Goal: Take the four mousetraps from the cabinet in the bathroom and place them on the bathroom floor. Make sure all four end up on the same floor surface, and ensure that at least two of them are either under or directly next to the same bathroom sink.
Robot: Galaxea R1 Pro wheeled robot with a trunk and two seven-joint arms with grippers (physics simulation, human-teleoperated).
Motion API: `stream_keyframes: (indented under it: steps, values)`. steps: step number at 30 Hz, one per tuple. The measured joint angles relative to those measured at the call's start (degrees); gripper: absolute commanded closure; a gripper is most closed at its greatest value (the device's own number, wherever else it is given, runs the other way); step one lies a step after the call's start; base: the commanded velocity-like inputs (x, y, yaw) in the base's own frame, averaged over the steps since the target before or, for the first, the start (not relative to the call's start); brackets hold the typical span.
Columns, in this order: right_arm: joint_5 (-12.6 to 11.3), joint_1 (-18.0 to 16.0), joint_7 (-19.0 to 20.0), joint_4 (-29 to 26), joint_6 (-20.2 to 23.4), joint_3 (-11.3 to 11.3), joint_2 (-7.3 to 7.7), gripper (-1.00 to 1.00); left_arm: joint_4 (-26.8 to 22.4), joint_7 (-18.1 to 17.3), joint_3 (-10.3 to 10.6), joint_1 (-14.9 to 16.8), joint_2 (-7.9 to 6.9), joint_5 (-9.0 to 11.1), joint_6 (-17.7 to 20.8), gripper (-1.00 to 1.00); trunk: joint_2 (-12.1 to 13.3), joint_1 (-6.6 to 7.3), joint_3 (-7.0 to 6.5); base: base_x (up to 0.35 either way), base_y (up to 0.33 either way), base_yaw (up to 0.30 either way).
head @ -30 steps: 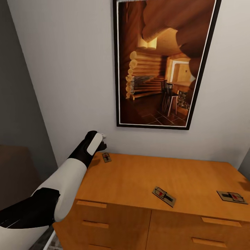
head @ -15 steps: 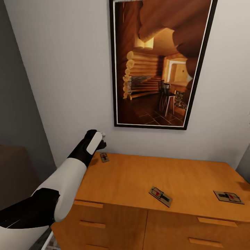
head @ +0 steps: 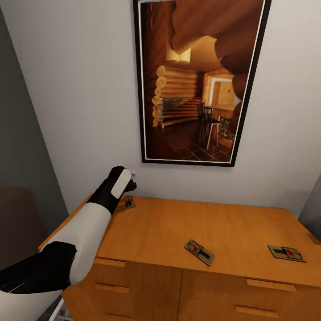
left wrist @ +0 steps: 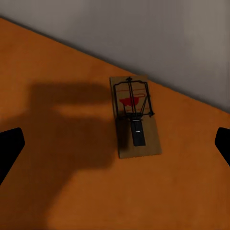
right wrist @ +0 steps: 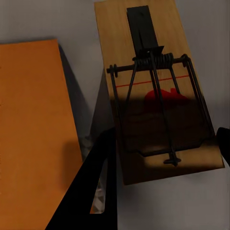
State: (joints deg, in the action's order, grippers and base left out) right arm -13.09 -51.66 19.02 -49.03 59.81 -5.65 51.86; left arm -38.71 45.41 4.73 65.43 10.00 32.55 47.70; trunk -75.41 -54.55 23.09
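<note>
Three mousetraps lie on the orange-brown cabinet [head: 160, 232]: one at the back left corner [head: 129, 202], one near the front middle [head: 199, 252], one at the front right [head: 286, 253]. My left gripper [head: 130, 178] hovers above the back left mousetrap [left wrist: 135, 117], open, its dark fingertips [left wrist: 9, 153] wide apart on either side and clear of the board. In the right wrist view another mousetrap [right wrist: 158, 91] sits close up, and my right gripper [right wrist: 165, 139] is shut on it, off the cabinet's side [right wrist: 33, 134].
A grey wall rises right behind the cabinet, with a large black-framed picture [head: 196, 84] of a log cabin hung above it. Drawer fronts with bar handles [head: 269, 284] face me. A dark grey wall [head: 22, 147] closes the left side.
The whole picture has slid left, so the camera has moved. My left gripper now stands more directly over the back left mousetrap. The traps on the cabinet lie as before.
</note>
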Motion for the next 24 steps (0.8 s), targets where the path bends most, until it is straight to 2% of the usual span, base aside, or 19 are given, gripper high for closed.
stream_keyframes:
  steps: [11,13,16,20,24]
  values:
    - [0.0,0.0,0.0,-0.3,0.0,0.0,-0.13,1.0,0.5,0.3,0.1,0.0,0.0,0.1,0.2,-1.0,0.0,0.0,0.0,0.0,0.0,0.0]
    - [0.0,0.0,0.0,-0.4,0.0,0.0,-0.23,1.0,1.1,0.3,0.2,0.0,0.0,0.1,0.3,-1.0,0.0,0.0,0.0,0.0,0.0,0.0]
    - [-0.1,0.0,0.1,-0.8,0.0,-0.2,-0.47,1.0,4.6,0.5,0.3,0.0,0.0,-0.3,0.0,-1.0,0.0,0.0,0.0,0.0,0.0,0.0]
    - [-0.2,0.0,0.3,-2.6,0.0,-0.2,-0.7,1.0,5.0,0.4,0.3,0.0,0.0,-0.3,-0.2,-1.0,0.0,0.0,0.0,0.0,0.0,0.0]
    - [-0.4,0.0,2.3,-6.4,0.0,-0.4,-1.38,1.0,4.9,0.1,0.4,0.0,0.0,-0.2,-0.2,-1.0,0.0,0.0,0.0,0.0,0.0,0.0]
